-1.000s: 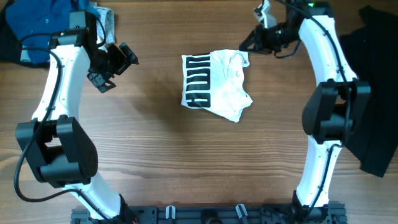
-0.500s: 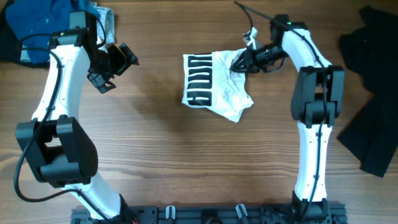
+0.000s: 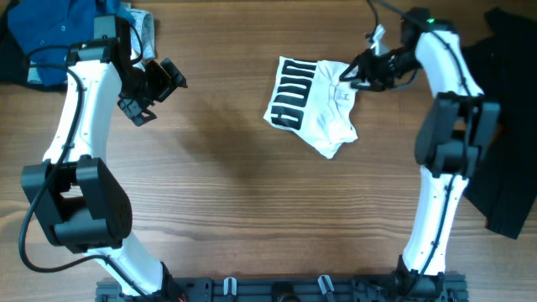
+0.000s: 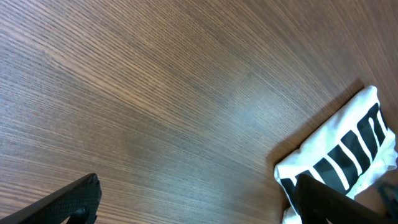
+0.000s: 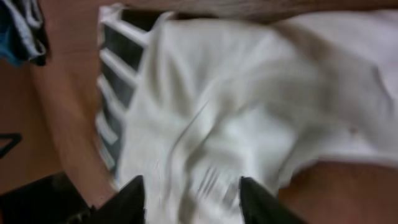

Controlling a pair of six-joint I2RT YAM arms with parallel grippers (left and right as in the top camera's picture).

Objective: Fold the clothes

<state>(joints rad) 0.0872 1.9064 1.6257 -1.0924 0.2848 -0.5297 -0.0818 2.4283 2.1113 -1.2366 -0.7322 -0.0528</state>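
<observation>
The clothes here are a white T-shirt folded into a small bundle, its black striped lettering facing up on its left part. It lies on the wooden table right of centre. My right gripper is at the bundle's upper right edge. In the right wrist view its jaws stand apart, with blurred white T-shirt fabric lying between and under them. My left gripper hovers open well to the left, with nothing in it. In the left wrist view, the left gripper is over bare wood with the T-shirt at the lower right.
A blue garment and a grey one are heaped at the table's back left corner. A black garment is spread along the right edge. Both white arms reach in from the near edge.
The right gripper came onto the bundle, pulled it to the right and turned it slightly. Its jaws have spread apart since. The left arm has not moved.
</observation>
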